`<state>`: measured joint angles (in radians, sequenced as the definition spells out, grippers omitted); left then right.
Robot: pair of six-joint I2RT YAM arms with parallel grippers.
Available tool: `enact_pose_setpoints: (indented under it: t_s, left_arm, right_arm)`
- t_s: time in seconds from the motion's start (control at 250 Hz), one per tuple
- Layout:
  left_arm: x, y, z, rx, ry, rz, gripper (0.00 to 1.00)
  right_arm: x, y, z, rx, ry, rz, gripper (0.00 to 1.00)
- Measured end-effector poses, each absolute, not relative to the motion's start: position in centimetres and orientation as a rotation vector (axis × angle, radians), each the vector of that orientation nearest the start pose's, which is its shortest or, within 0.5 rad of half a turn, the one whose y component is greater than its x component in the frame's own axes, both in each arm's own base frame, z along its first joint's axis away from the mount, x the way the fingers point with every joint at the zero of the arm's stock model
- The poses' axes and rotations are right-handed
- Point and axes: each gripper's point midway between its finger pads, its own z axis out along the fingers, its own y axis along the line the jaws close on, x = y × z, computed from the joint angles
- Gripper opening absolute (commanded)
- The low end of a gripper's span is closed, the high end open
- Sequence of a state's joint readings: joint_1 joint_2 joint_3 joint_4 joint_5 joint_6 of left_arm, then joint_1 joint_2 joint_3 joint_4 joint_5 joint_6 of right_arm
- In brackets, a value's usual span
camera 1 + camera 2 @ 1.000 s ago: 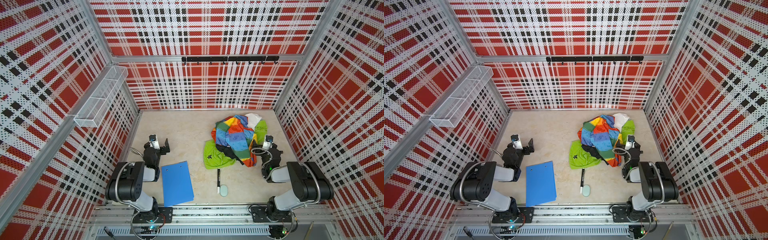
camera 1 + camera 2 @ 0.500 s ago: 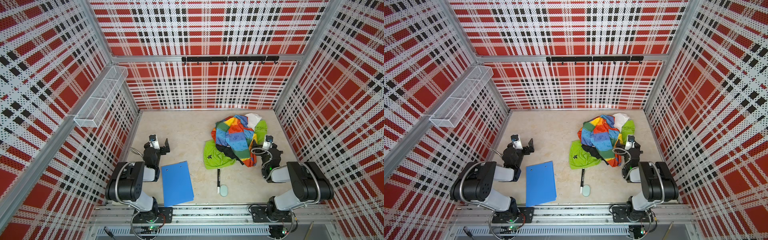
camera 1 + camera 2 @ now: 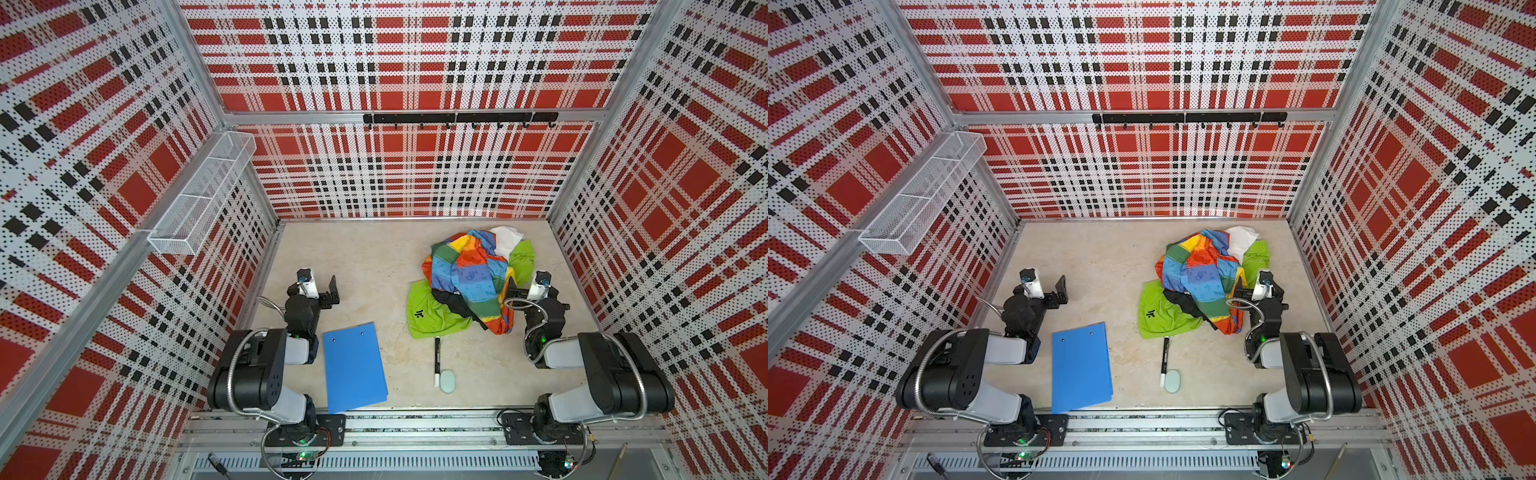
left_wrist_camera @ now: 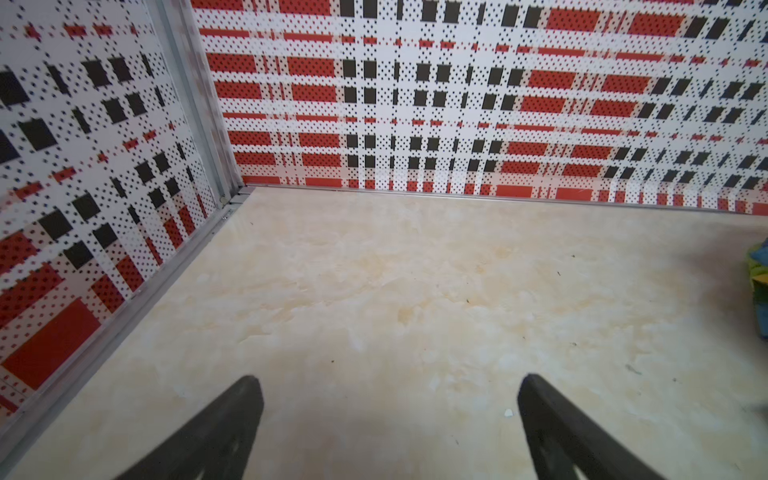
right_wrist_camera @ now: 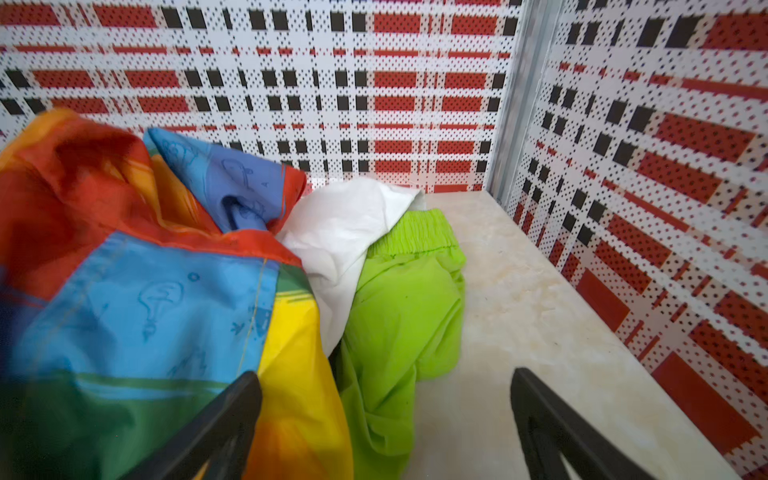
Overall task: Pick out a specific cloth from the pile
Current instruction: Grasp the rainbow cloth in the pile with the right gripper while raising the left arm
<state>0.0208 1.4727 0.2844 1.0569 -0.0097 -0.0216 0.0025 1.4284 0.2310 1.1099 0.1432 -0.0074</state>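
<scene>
Since the lime-green garment (image 3: pixel 434 322) lies on the right half of the table, mostly buried under the rainbow patchwork cloth (image 3: pixel 467 270) of the pile (image 3: pixel 478 291), only two parts of it show. One is a flap with a black logo at the pile's near-left edge. The other is the gathered waistband (image 5: pixel 415 232) on its far-right side, beside the white cloth (image 5: pixel 345 232). Both greens are probably one piece, though the join is hidden. It looks thin, light, limp and rather slick, so it should bunch easily yet drag its neighbours along. The right gripper (image 5: pixel 384 376), jaws spread wide and empty, hovers at the right-hand green fold, the likeliest place to pinch. The left gripper (image 4: pixel 390 380), likewise spread and empty, sits well apart at the left.
</scene>
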Motion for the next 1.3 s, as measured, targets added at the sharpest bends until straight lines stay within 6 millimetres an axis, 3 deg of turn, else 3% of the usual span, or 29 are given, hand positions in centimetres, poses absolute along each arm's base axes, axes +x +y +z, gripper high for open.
enact_pose_setpoints:
  t_s: [0.132,0.332,0.408,0.508,0.644,0.796,0.985,1.177,1.301]
  left_arm:
    - [39.1,0.1,17.6,-0.061,1.673,0.024,0.99]
    - [39.7,-4.9,23.9,-0.041,1.627,-0.137,0.99]
    - [40.1,-7.1,26.2,-0.027,1.641,-0.229,0.99]
    - [40.4,-10.2,29.2,0.016,1.662,-0.366,0.99]
    - [39.8,-13.5,32.1,0.095,1.693,-0.543,0.99]
    - [39.3,-16.3,33.8,0.211,1.751,-0.688,0.99]
    - [38.2,-18.0,33.5,0.380,1.788,-0.721,0.99]
    - [37.2,-18.2,30.3,0.428,1.855,-0.774,0.99]
    - [37.0,-17.9,29.9,0.427,1.875,-0.774,0.99]
  right_arm:
    - [36.4,-2.5,18.5,0.128,1.593,-0.105,1.00]
    - [36.2,-1.8,24.3,0.223,1.549,0.017,1.00]
    - [36.4,-0.6,25.9,0.241,1.561,0.082,1.00]
    - [36.6,2.6,26.6,0.207,1.610,0.177,1.00]
    - [36.5,7.7,25.1,0.100,1.735,0.267,1.00]
    - [36.3,12.0,20.6,-0.031,1.931,0.298,1.00]
    - [34.7,13.9,15.1,-0.124,2.131,0.265,1.00]
    - [34.3,14.5,12.8,-0.179,2.236,0.212,1.00]
    - [34.7,15.1,11.3,-0.218,2.295,0.141,1.00]
